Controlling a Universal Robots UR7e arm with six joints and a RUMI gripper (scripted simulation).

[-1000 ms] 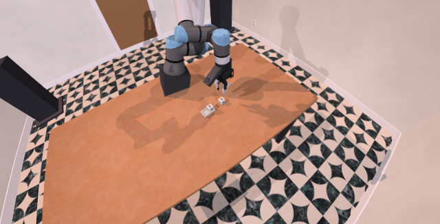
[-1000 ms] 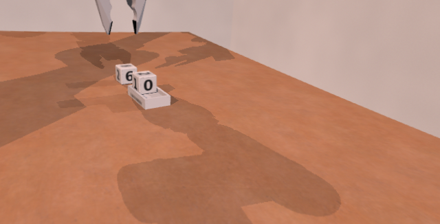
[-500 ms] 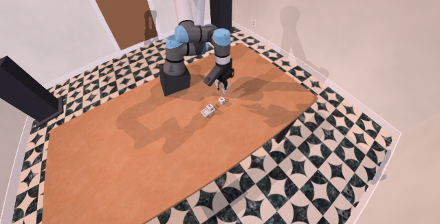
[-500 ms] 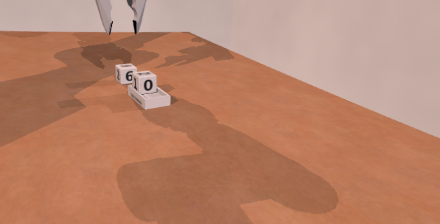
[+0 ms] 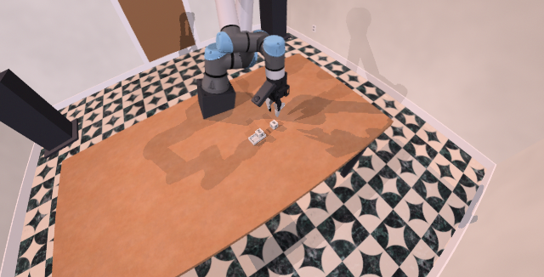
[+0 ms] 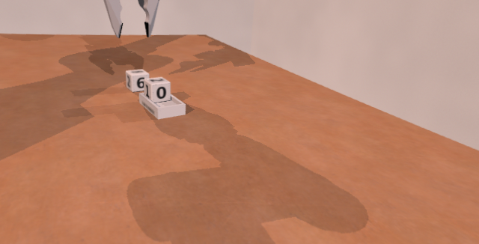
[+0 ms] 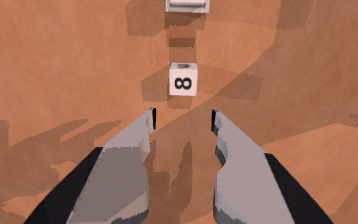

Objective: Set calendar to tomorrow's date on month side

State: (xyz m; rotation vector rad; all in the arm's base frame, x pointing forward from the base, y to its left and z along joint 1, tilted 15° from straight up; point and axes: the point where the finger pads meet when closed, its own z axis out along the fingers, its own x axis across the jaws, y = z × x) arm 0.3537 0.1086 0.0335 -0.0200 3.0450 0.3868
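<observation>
Jaws of the gripper (image 5: 276,112) (image 6: 133,36) (image 7: 184,119) stand partway apart with nothing between them, their dark-tipped fingers pointing down above the brown-orange surface (image 5: 161,217) (image 6: 374,162) (image 7: 310,85). In the wrist view a loose white cube (image 5: 274,125) (image 6: 137,81) (image 7: 183,80) lies ahead of the fingertips, lined up with the opening and touched by neither finger. It rests on the surface outside the calendar tray, near one end of it. Its top carries an 8, which looks turned sideways from the wrist; the exterior view shows a 6 on one side, and a further digit on the neighbouring side is too slanted to read surely. The calendar tray (image 5: 256,140) (image 6: 172,111) (image 7: 187,9) is a small white open box with low walls, and dark lettering runs along one long side, too small to make out. A second white cube (image 5: 259,132) (image 6: 157,90) sits in the tray, at the end nearer the loose cube, leaving the other part of the tray bare. That cube shows a 0 towards the exterior view and what looks like a 1 on the side above the lettering. With just one cube in the tray, the two-digit date is incomplete. The robot arm (image 5: 248,41) reaches out from a dark block base (image 5: 218,104) at the edge of the surface.
</observation>
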